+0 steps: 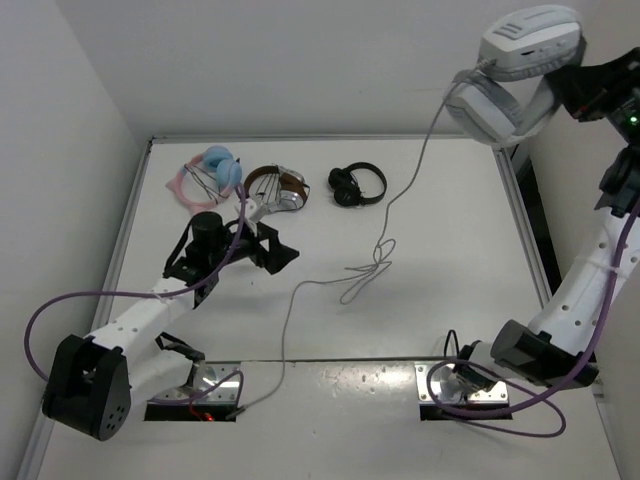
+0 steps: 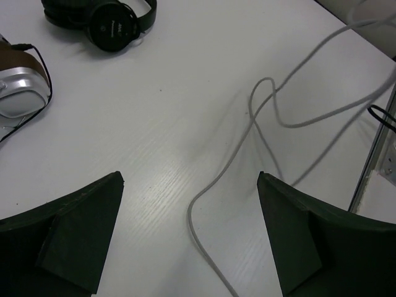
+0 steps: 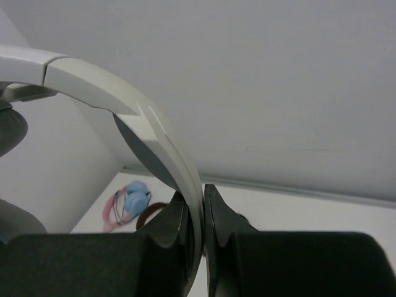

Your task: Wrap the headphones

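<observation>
Far right, the headphones (image 1: pixel 530 45) were white with light-grey cups, and their cable (image 2: pixel 189 216) was pale grey. At far left, one pair (image 1: pixel 210 175) was pink and sky-blue, the next pair (image 1: pixel 275 188) brown and silver, the small pair (image 1: pixel 355 186) black. The table (image 1: pixel 450 260) was plain white. The left arm (image 1: pixel 140 320) and right arm (image 1: pixel 590 280) were white with black joints and purple leads (image 1: pixel 62 299).

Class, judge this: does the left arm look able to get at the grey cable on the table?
Probably yes: the open left gripper hangs right over the cable, with nothing between them.
</observation>
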`<state>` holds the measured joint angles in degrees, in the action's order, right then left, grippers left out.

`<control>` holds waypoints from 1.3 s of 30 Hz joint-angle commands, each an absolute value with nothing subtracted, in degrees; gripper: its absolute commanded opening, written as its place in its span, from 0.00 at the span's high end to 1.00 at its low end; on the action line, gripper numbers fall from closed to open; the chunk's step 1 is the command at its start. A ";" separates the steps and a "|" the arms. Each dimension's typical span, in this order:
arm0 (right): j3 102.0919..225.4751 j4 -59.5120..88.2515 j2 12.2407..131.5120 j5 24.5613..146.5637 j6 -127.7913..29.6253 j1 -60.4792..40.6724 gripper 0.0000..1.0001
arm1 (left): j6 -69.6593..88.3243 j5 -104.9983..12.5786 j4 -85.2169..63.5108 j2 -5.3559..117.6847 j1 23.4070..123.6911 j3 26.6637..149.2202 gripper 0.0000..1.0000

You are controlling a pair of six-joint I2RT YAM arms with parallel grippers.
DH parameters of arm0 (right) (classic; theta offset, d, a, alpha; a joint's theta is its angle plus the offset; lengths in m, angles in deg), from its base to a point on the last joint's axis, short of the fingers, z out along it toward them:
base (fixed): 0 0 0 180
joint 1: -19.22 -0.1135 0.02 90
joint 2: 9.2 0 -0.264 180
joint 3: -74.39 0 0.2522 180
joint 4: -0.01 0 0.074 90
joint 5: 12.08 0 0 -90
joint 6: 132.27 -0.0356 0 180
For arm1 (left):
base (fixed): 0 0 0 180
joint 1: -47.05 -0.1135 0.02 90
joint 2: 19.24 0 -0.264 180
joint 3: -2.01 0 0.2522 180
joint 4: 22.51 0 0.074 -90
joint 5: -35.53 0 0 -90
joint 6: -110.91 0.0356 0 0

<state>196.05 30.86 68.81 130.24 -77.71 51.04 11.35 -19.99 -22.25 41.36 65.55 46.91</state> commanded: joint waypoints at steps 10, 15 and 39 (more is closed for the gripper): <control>195.20 14.21 65.50 137.25 -95.79 56.40 1.00 | 14.38 -15.62 -25.29 44.74 74.20 53.73 0.06; 197.47 16.32 66.03 136.88 -94.21 53.24 1.00 | 15.64 -17.55 -24.48 46.76 76.31 54.80 0.06; 202.41 17.99 70.34 132.68 -98.17 46.73 1.00 | 17.65 -12.64 -36.08 63.28 95.73 66.75 0.16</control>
